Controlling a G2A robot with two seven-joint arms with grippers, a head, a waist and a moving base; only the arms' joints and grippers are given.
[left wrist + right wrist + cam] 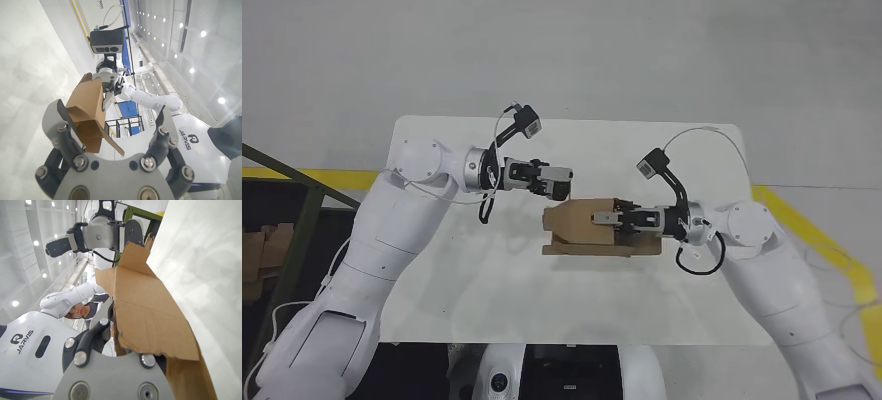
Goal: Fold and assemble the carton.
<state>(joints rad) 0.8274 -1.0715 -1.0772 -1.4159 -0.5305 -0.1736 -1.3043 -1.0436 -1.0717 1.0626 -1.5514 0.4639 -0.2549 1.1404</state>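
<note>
brown carton [577, 238]: corrugated cardboard, half formed into a tube, over the middle of the white desk [442, 290].
long axis: runs across the desk from one arm toward the other, parallel to the desk top; from above the carton is longer that way than from front to back.
open ends: one mouth points toward the left hand [564, 180], the other toward the right arm; in the left wrist view the near mouth gapes and shows the hollow inside.
flaps: unfolded at both ends; one flap [113, 144] sticks out from the near mouth toward the left wrist camera, and a notched flap [135, 256] stands off the far end in the right wrist view.
contact with desk: whether the carton's lower side rests on the desk top or hangs above it, i cannot tell.
right hand [604, 217]: lies over the carton's end on its own side, clamped on the upper wall, with one finger [104, 315] on one face of the cardboard and the other hidden behind it.
left hand: just beside the carton's other end, toward the desk's far edge, not touching it; its two fingers [66, 115] are spread wide with nothing between them.
floor: a yellow stripe [332, 177] runs beside the desk on the left arm's side, where a green frame [272, 163] also stands.
</note>
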